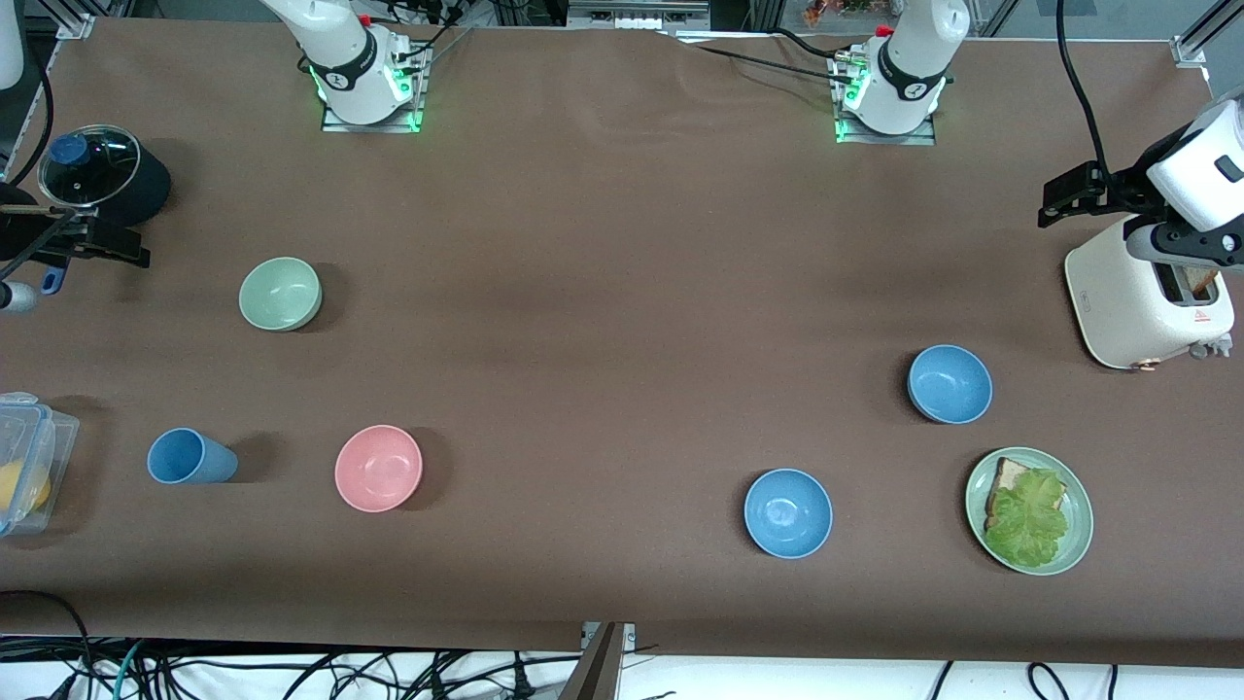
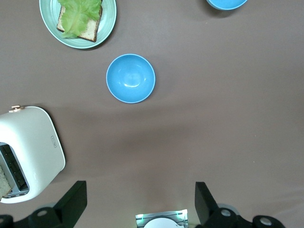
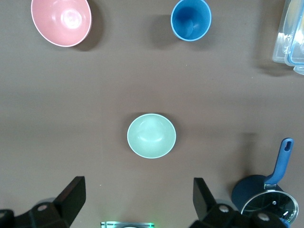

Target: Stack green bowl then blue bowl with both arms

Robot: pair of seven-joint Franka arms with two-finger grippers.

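Note:
The pale mint-green bowl point(image 1: 280, 294) sits upright toward the right arm's end of the table. In the right wrist view it point(image 3: 151, 135) lies below my right gripper point(image 3: 137, 197), which is open, empty and high over the table. The paler sky-blue bowl point(image 1: 950, 384) sits near the toaster toward the left arm's end. In the left wrist view it point(image 2: 130, 78) lies below my left gripper point(image 2: 138, 202), which is also open, empty and high. Both hands show in the front view; the arm bases point(image 1: 364, 73) do too.
A deeper-blue glossy bowl point(image 1: 788, 512) and a green plate with bread and lettuce point(image 1: 1077, 530) sit nearest the front camera. A white toaster point(image 1: 1137, 301) stands beside the blue bowl. A pink bowl point(image 1: 378, 468), blue cup point(image 1: 190, 457), lidded pot point(image 1: 97, 180) and plastic box point(image 1: 29, 457) are near the green bowl.

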